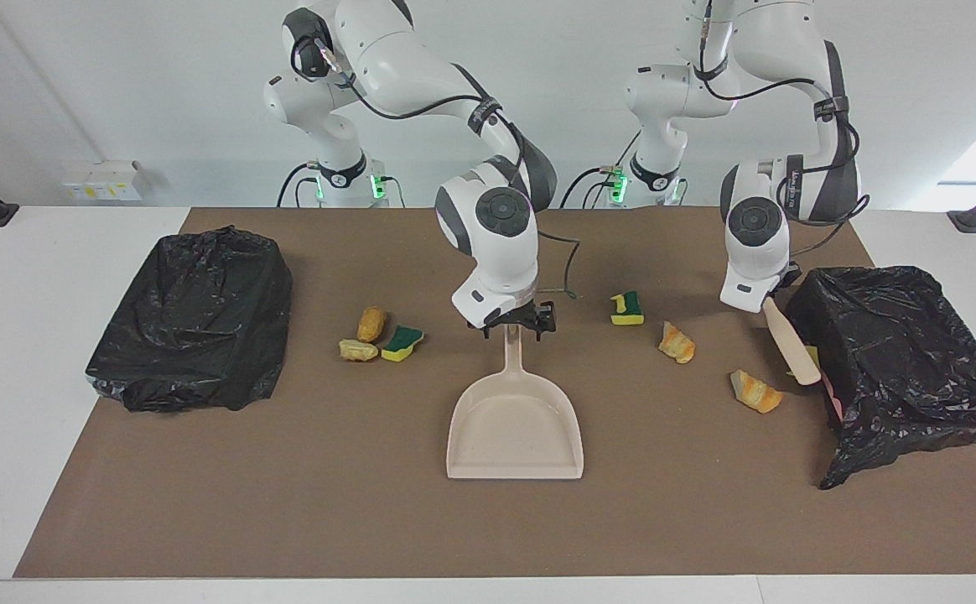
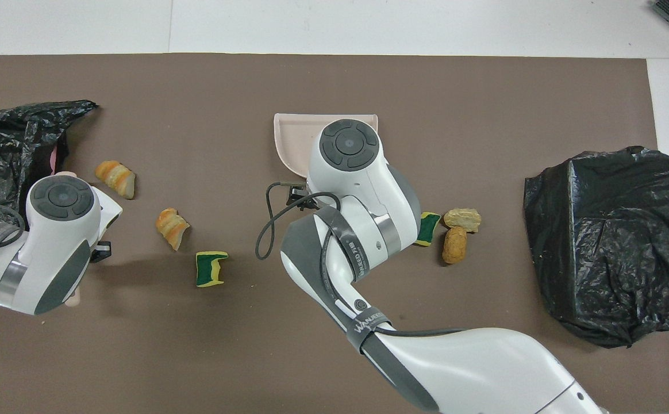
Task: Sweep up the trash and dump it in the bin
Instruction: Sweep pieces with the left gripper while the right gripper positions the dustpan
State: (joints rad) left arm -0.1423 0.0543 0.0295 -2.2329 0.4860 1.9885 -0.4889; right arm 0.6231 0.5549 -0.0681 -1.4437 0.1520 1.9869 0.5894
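Right gripper (image 1: 520, 325) over the beige dustpan (image 1: 514, 429) handle with fingers spread wide, left gripper (image 1: 769, 295) clamped on the brush (image 1: 790, 344) beside a black-bagged bin (image 1: 899, 352), trash scraps (image 1: 676, 342) scattered on the worktop toward both arms' ends

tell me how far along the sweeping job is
Nothing is swept yet: the dustpan lies empty and the scraps are loose on the mat. In hand: the left claw holds the brush beside a bin; the open right claw is at the dustpan's handle. Sweeping and dumping remain.

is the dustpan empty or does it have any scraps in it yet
Empty: the dustpan shows only bare beige floor, and the scraps lie on the mat around it.
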